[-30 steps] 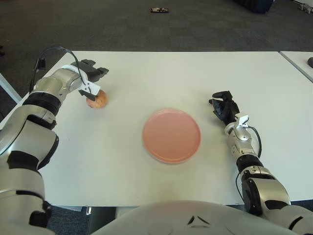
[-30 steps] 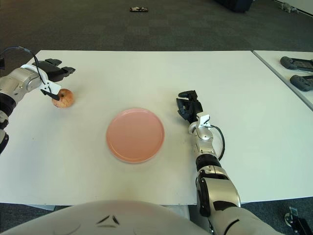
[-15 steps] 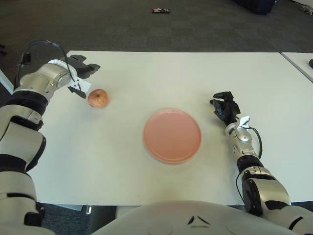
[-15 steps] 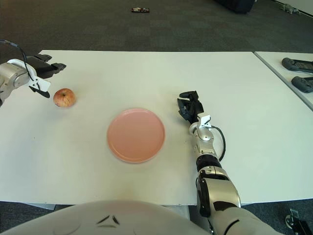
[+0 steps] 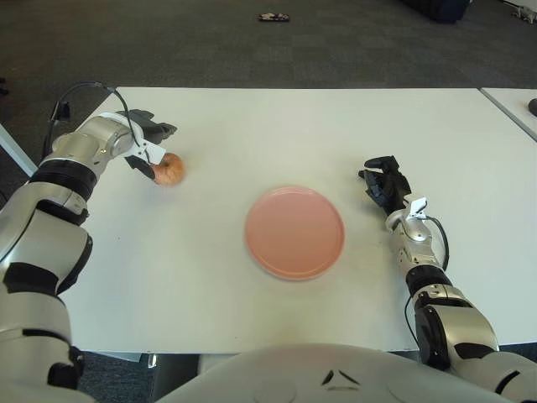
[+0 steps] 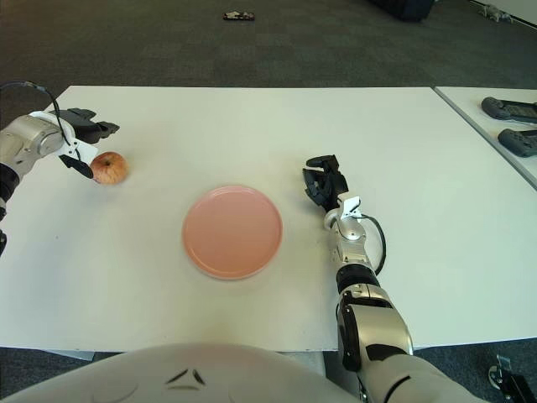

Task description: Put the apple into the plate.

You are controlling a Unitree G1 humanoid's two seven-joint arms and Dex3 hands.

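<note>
A: so where's the apple [image 5: 169, 169] right now?

B: sitting on the white surface [image 5: 277, 126], far left side, well apart from the pink plate [image 5: 294, 232] which is in the middle, nothing on it

A: and the left hand [image 5: 148, 144]?

B: right up against the apple on its left, fingers [image 5: 161, 129] spread over and past the top of it, one lower finger down beside it. Looks unclenched, not gripping anything

A: touching it?

B: honestly can't tell, it's just beside it

A: right hand [image 5: 383, 182]?

B: idle, shows to the right of the plate, dark fingers curled in, holding nothing
</note>
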